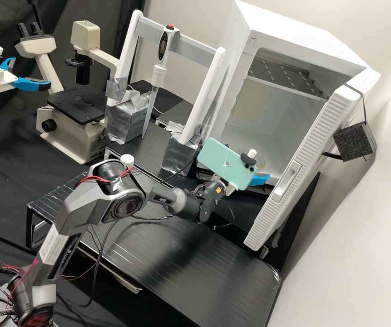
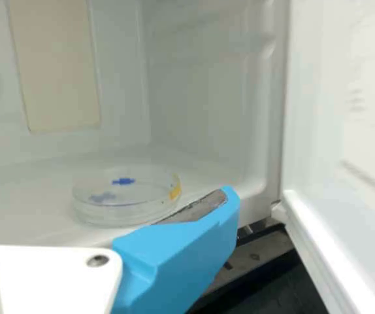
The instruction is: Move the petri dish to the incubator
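My gripper (image 1: 259, 180) is at the lower front opening of the white incubator (image 1: 290, 136) in the high view, partly covered by the mint-green phone on the wrist. In the wrist view the gripper (image 2: 106, 196) stands open, its blue finger (image 2: 181, 252) on one side and a dark bit of the other at the opposite edge. The clear petri dish (image 2: 125, 208), with blue marks and a yellow patch on its side, lies flat on the incubator floor (image 2: 37, 212). It shows between the two fingers, partly overlapped by the blue one; whether they touch, I cannot tell.
The incubator door (image 1: 295, 172) is swung open close beside the gripper. A metal shelf (image 1: 286, 75) is higher inside. A white rack with a pipette (image 1: 159, 75) and a microscope (image 1: 75, 122) stand left of the incubator.
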